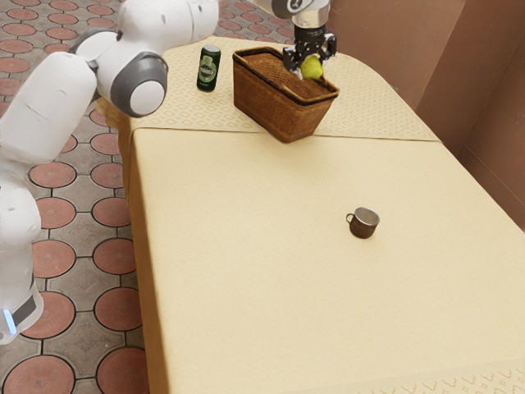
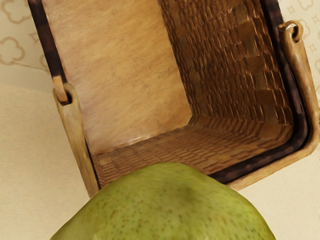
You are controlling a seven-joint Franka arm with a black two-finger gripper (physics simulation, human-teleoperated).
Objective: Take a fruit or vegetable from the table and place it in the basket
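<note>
One green pear (image 2: 165,210) is clasped in my hand (image 1: 311,63), up above one end of the wicker basket (image 1: 275,108); farther from my hand, a metal mug (image 1: 363,226) and a green can (image 1: 207,71) stand on the surface (image 1: 246,271).

The gripper (image 1: 311,62) holds a yellow-green fruit (image 1: 312,69) between its fingers, over the brown basket (image 1: 275,107) on the table (image 1: 246,271). A green can (image 1: 208,72) stands upright near the basket, toward the exterior view's left. A mug (image 1: 364,225) stands well apart from both.
</note>
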